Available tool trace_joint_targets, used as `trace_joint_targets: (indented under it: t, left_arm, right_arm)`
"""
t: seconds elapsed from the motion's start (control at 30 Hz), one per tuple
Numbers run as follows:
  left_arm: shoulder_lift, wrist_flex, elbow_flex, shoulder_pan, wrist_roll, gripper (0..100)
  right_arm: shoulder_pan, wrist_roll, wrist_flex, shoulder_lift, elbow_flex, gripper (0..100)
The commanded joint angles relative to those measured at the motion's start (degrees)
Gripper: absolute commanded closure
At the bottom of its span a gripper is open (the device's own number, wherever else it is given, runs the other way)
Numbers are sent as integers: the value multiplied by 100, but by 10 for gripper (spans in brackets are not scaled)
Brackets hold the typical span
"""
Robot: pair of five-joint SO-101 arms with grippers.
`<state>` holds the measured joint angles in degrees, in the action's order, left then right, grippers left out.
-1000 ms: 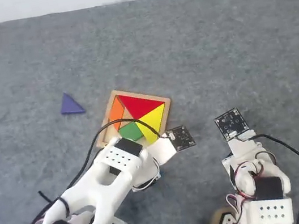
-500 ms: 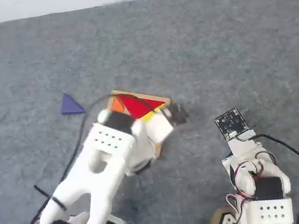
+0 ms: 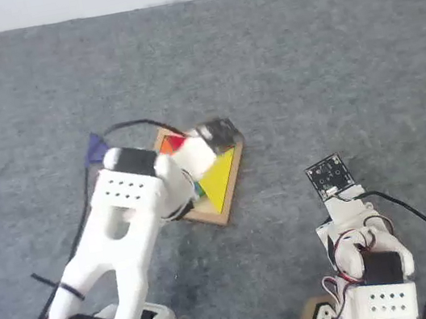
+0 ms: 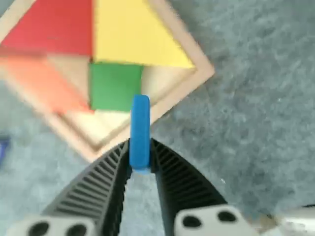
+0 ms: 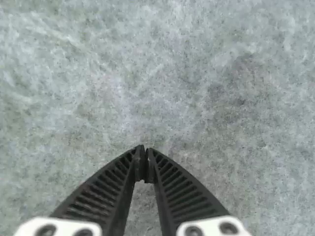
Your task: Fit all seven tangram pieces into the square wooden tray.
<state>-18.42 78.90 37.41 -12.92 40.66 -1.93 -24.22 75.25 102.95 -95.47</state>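
The left gripper point(image 4: 140, 156) hangs just above the wooden tray point(image 4: 198, 78), its fingers pinched on a blue piece point(image 4: 140, 125) held on edge over the tray's rim by the green square point(image 4: 115, 86). A red triangle point(image 4: 54, 29), a yellow triangle point(image 4: 133, 34) and an orange piece point(image 4: 44, 83) lie in the tray too. A purple triangle point(image 3: 97, 149) sits on the grey bench point(image 3: 304, 70) just off the tray's left corner, and the right gripper point(image 5: 143, 164) is well off to the tray's right, fingers pressed together on nothing.
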Motion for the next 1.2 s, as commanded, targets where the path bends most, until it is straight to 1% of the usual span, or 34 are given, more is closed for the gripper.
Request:
trace_joint_targets:
  t: [0.0, 0.07, 0.13, 0.3, 0.43, 0.6, 0.67, 0.73, 0.8, 0.97, 1.1, 1.17]
  left_arm:
    - [-18, -501, 224, -202, 1398, 974]
    - [-18, -501, 259, -202, 2057, 974]
    - [-18, -492, 268, -220, 2488, 973]
    - [-18, -501, 224, -220, 3130, 972]
    - [53, -545, 215, -220, 3411, 971]
    - [1090, -484, -444, -167, 3314, 971]
    - [1477, -149, -796, -229, 3209, 972]
    - [1582, 35, -980, -343, 3244, 972]
    - [1582, -79, -1007, -448, 3138, 972]
    - [1653, -369, -927, -396, 3059, 971]
    - [1653, -369, -848, -387, 3051, 969]
    - [1653, -369, -848, -387, 2927, 968]
  right_arm:
    - [22, -44, 13, 92, -97, 991]
    - [22, -44, 13, 92, -97, 991]
    - [22, -44, 13, 92, -97, 991]
    - [22, -44, 13, 92, -97, 991]
    - [22, -44, 13, 92, -97, 991]
    - [22, -44, 13, 92, -97, 991]
    - [22, -44, 13, 92, -97, 991]
    - [22, -44, 13, 92, -97, 991]
    - [22, -44, 13, 92, -97, 991]
    - [22, -44, 13, 92, -97, 991]
    - [22, -44, 13, 92, -97, 991]
    - [22, -44, 13, 92, -97, 991]
